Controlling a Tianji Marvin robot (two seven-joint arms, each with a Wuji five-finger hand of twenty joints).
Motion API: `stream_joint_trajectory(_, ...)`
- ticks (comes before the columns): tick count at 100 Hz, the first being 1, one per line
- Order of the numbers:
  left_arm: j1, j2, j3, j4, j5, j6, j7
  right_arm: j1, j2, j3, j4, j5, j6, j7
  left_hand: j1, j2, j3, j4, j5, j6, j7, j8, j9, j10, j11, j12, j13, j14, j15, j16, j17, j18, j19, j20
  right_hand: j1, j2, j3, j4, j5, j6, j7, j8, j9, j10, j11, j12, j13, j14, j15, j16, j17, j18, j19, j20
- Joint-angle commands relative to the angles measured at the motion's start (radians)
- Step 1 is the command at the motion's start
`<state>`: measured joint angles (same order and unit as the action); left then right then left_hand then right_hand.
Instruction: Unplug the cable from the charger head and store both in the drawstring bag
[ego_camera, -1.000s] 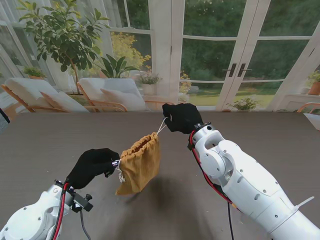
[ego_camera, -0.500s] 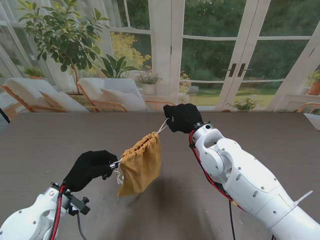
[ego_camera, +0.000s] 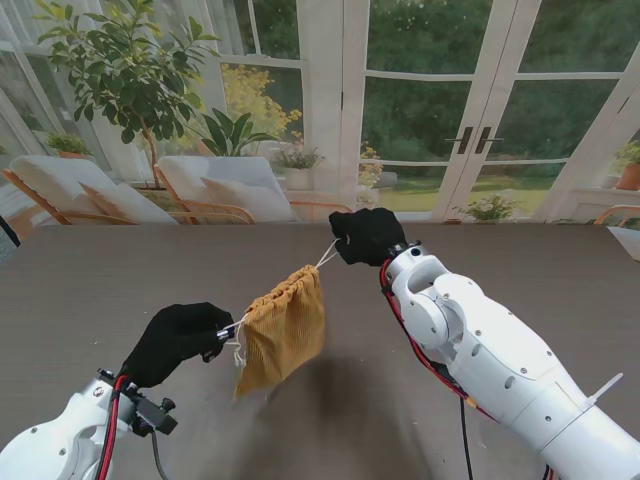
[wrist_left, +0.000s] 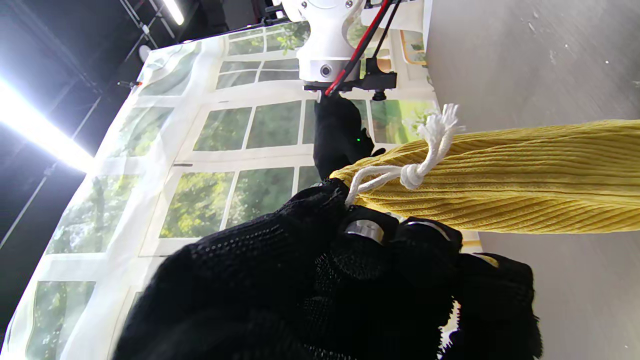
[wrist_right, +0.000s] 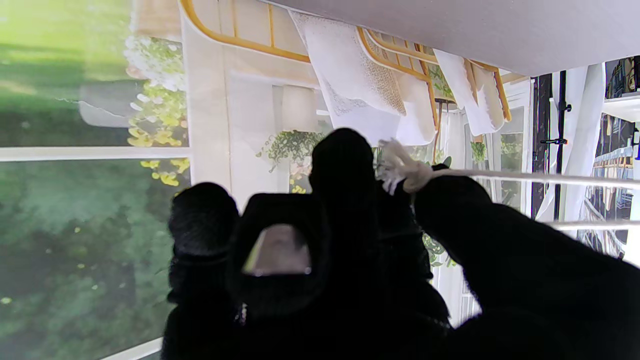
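Mustard drawstring bag (ego_camera: 285, 330) hangs above grey tabletop (ego_camera: 80, 290), strung between two black-gloved hands, mouth gathered tight. Left hand (ego_camera: 178, 340) clamped on white cord (wrist_left: 395, 175) at bag's nearer side; right hand (ego_camera: 366, 235) clamped on opposite knotted cord end (wrist_right: 405, 170), farther off. Cable, charger head not visible.

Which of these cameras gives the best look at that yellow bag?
The stand camera: it shows the whole yellow bag hanging between the left hand and right hand. The left wrist view shows only its ribbed side and a knotted cord; the right wrist view shows cord, no bag.
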<state>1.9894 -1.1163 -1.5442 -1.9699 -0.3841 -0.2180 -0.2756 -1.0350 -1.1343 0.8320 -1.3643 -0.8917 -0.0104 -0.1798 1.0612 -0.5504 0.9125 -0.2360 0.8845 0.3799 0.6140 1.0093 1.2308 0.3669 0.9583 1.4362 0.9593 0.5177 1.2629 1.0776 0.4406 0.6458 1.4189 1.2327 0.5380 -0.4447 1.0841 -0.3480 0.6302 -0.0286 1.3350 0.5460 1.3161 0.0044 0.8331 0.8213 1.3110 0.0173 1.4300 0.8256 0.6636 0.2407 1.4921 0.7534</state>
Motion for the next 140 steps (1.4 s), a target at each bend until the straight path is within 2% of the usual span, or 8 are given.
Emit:
stream_joint_trajectory(1,0.007,0.0,-0.003,-0.016,-0.009,-0.007,-0.022,0.004,0.007,0.002,0.007,-0.011,-0.003,0.016,0.09,0.14,0.169,0.15,0.26,-0.08,0.681,0.106,0.065,-0.016,0.054,0.005,0.066,0.127,0.102,-0.001,0.019,-0.084,0.076,-0.014,0.033,0.022,0.024,0.015,0.009,-0.022,-0.005,0.021,0.053,0.01,0.012,0.019,0.009,-0.096,0.023,0.011,0.429,-0.023,0.016,-0.035)
stream_joint_trajectory(64,0.054,-0.005,-0.029,-0.067,-0.024,-0.034,0.001,0.035,0.019,-0.014,0.052,-0.029,-0.035,0.046,0.091,0.14,0.169,0.151,0.261,-0.078,0.68,0.109,0.067,-0.016,0.055,0.006,0.067,0.128,0.102,-0.001,0.019,-0.083,0.076,-0.01,0.027,0.023,0.023,0.014,0.008,-0.036,-0.007,0.027,0.051,0.001,0.01,0.022,0.009,-0.1,0.02,0.011,0.426,-0.029,0.007,-0.038)
stream_joint_trajectory(140,0.075,-0.015,-0.014,-0.114,-0.066,-0.043,0.046,0.08,0.024,-0.048,0.118,-0.03,-0.037,0.076,0.094,0.14,0.17,0.153,0.265,-0.073,0.678,0.112,0.067,-0.013,0.056,0.007,0.069,0.131,0.1,0.001,0.018,-0.082,0.075,-0.008,0.024,0.026,0.021,0.014,0.006,-0.043,-0.007,0.029,0.05,-0.002,0.01,0.023,0.009,-0.108,0.017,0.011,0.427,-0.038,0.005,-0.036)
